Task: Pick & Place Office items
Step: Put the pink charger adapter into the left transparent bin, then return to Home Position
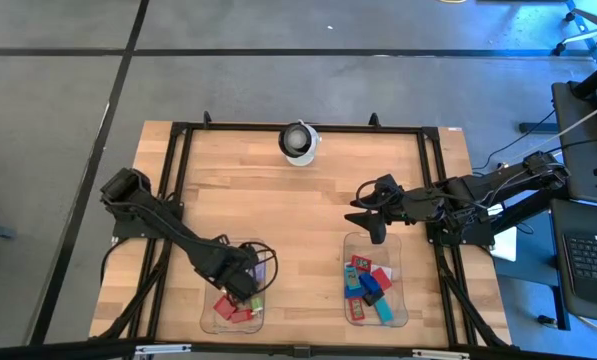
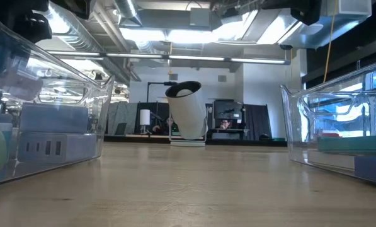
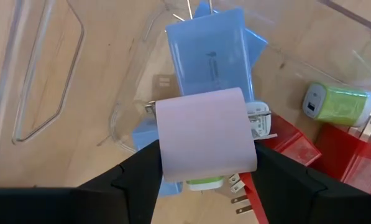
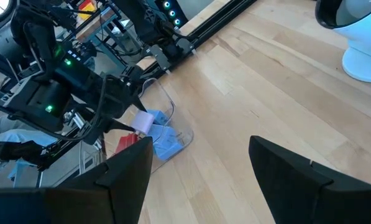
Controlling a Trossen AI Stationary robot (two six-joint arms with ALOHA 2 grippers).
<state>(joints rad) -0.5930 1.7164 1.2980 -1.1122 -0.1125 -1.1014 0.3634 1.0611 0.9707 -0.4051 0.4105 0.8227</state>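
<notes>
The left end effector (image 3: 207,177) hangs over the left tray (image 1: 214,322) with its two dark fingers clamped on the sides of a pink block (image 3: 205,134), gripping it above the pile; right under it lie a pale blue block (image 3: 208,53) and a white plug (image 3: 258,121), and off to one side a green charger (image 3: 337,104) and red blocks (image 3: 353,155), all inside that tray. Judging by this, the pink block is about to be dropped there or has just been lifted, I cannot tell which. The right end effector (image 1: 371,222) hovers with its fingers spread and empty over the bare desk (image 1: 278,200), at the far edge of the right tray (image 1: 403,318), which holds a heap of red, blue and teal items (image 1: 368,285). No items lie loose on the desk, so the sorting looks well advanced, with only this pink block in transit
</notes>
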